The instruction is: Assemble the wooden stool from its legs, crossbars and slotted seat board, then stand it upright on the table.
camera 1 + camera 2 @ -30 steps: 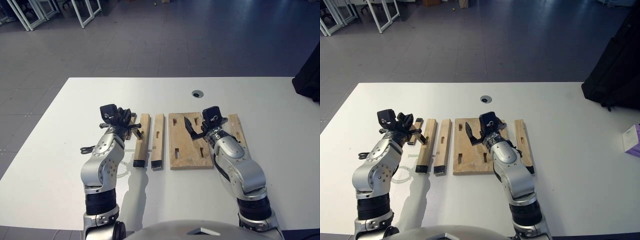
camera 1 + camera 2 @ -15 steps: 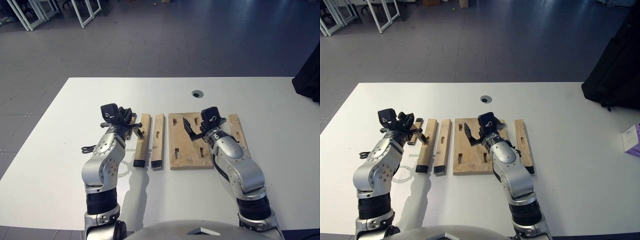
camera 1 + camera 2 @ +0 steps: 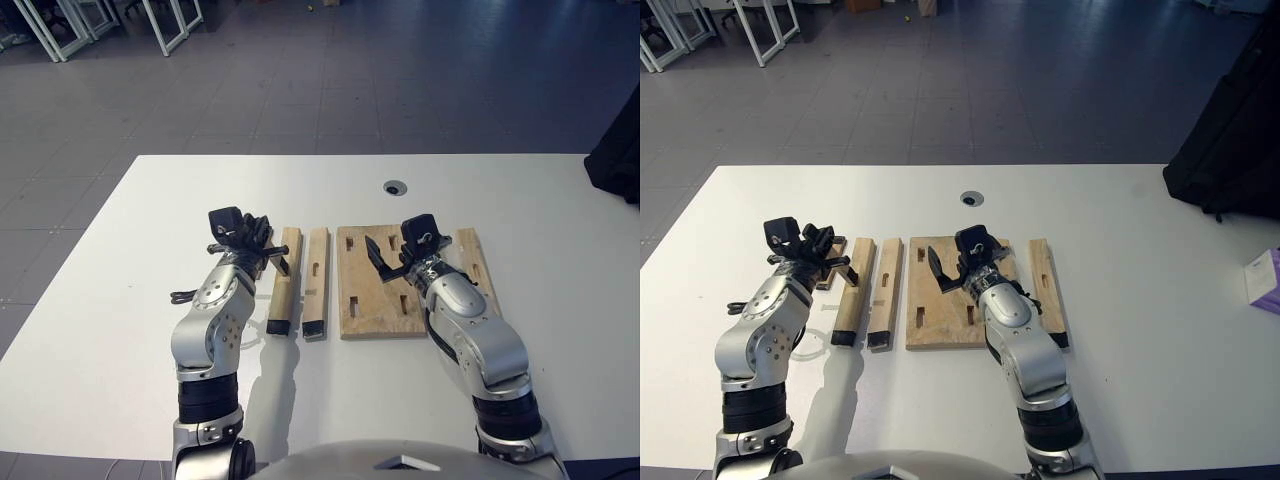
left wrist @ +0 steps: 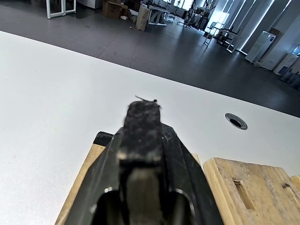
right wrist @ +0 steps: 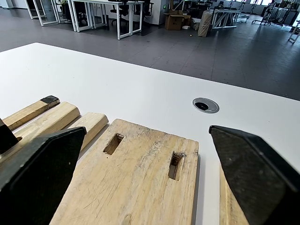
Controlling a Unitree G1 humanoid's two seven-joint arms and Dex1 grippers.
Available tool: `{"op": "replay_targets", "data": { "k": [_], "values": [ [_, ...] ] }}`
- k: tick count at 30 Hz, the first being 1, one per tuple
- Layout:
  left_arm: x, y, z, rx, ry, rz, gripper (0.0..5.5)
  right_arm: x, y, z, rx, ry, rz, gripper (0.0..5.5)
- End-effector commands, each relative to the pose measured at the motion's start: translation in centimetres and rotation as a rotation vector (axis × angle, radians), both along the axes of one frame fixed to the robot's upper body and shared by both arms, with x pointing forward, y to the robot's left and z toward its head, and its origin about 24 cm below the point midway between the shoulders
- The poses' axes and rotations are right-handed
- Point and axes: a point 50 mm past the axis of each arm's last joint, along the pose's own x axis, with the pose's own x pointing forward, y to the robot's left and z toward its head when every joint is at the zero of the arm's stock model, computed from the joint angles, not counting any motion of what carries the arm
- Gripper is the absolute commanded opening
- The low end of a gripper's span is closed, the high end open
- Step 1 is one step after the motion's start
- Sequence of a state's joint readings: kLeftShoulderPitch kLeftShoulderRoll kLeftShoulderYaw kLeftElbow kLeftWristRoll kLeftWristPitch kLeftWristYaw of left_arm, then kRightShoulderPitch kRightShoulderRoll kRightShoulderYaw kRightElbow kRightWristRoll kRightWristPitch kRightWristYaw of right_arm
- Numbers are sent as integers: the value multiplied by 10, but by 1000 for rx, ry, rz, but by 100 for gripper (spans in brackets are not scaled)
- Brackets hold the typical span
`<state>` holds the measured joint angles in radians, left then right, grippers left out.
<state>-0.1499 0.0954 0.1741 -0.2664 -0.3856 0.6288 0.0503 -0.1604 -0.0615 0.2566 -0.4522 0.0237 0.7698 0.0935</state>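
The slotted seat board (image 3: 378, 282) lies flat on the white table (image 3: 150, 200). Left of it, two long wooden pieces (image 3: 286, 280) (image 3: 316, 283) with black ends lie side by side. A shorter piece (image 3: 830, 262) is further left, and another long piece (image 3: 475, 262) lies right of the board. My left gripper (image 3: 278, 261) hovers low over the far end of the leftmost long piece; in the left wrist view its fingers (image 4: 142, 119) are pressed together, holding something thin. My right gripper (image 3: 396, 252) is wide open just above the board's far half, its fingertips (image 5: 40, 171) straddling two slots.
A round cable hole (image 3: 395, 187) sits in the table beyond the board. A black bag (image 3: 1230, 130) stands off the right edge, and a small purple-white box (image 3: 1265, 280) lies at the far right. A thin cable loop (image 3: 180, 296) lies by my left arm.
My left gripper has shifted slightly rightwards, closer to the leftmost long piece. The right gripper has barely moved, and the wooden parts lie as before.
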Motion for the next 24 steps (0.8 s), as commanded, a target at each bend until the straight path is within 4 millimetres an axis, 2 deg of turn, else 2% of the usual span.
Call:
{"op": "replay_targets", "data": {
  "k": [1,6,10,13,17,20,24],
  "values": [
    [0,9,-14,38,48,13,43,2,0,2,-14,-11,5,484],
    [-6,6,-28,208,89,-39,43,2,0,4,-15,-14,5,484],
    [-18,-6,-47,175,135,-62,43,2,0,4,-16,-18,5,484],
    [-29,-5,-69,143,199,-49,43,3,0,5,-16,-21,5,484],
    [-38,4,-98,234,329,-46,43,3,0,6,-16,-21,8,484],
    [-36,7,-98,288,353,-39,43,3,0,6,-17,-21,10,484],
    [-28,-4,-82,240,272,-43,43,4,0,6,-20,-23,10,484]
  ]
}}
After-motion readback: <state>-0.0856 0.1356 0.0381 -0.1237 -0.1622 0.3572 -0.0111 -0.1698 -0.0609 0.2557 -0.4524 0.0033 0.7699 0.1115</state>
